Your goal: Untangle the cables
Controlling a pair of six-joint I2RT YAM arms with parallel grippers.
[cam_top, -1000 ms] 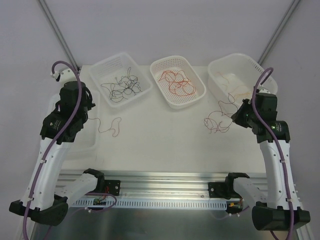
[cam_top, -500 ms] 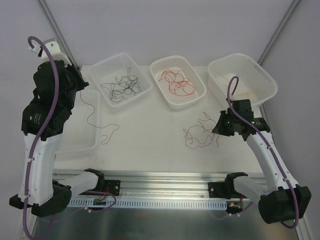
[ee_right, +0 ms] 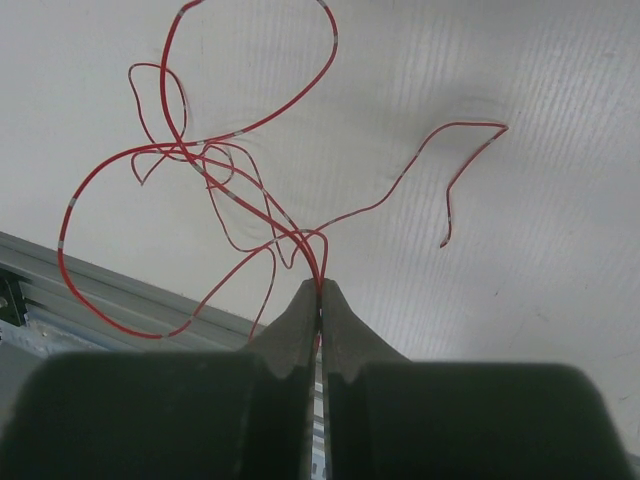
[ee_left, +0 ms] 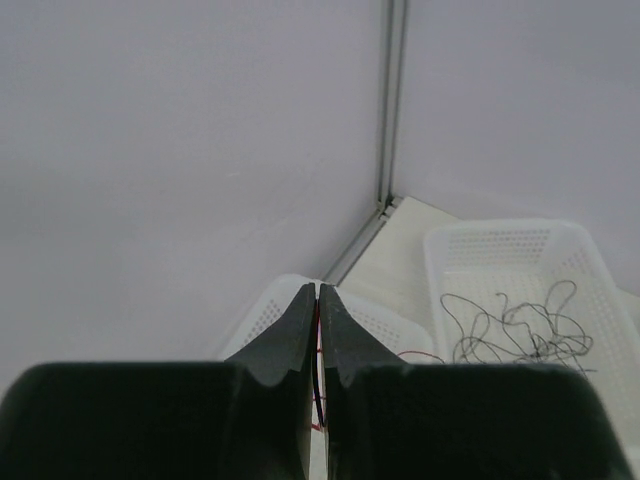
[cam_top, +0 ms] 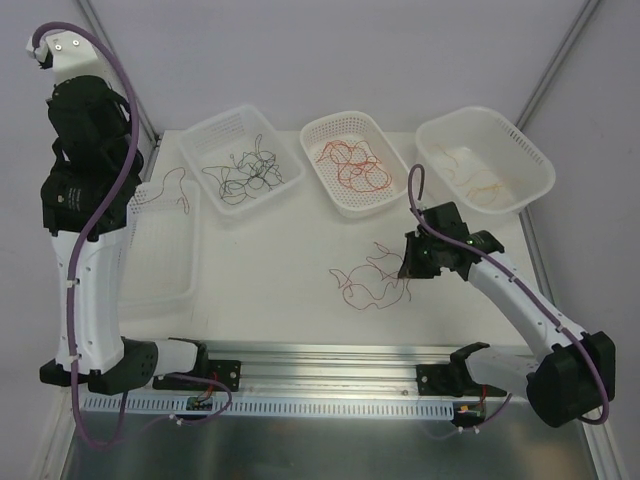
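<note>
Right gripper (ee_right: 321, 285) — fingers pinched tight on red cable tangle (ee_right: 200, 170), which lies on table (cam_top: 280, 260) in front of middle basket (cam_top: 341, 117). Left gripper (ee_left: 318, 290) — fingers closed on one thin cable (cam_top: 178, 175), held up left of that basket.

- This is looking like a robotics lab, with the space set up as a test bench.
- Two white-and-black robot arms, the left arm (cam_top: 85, 290) and the right arm (cam_top: 520, 300), are standing on a metal rail (cam_top: 330, 355) running along the near edge of a white table (cam_top: 290, 260).
- Purple hoses (cam_top: 411, 192) and loose small wiring (cam_top: 205, 400) are lying exposed around the arms and the rail.
- Plain pale walls (cam_top: 330, 50) and bare metal poles (cam_top: 557, 60) are enclosing the table.
- White plastic baskets (cam_top: 222, 127) are sitting in a row along the far edge, holding cables (cam_top: 245, 170) sorted by colour.
</note>
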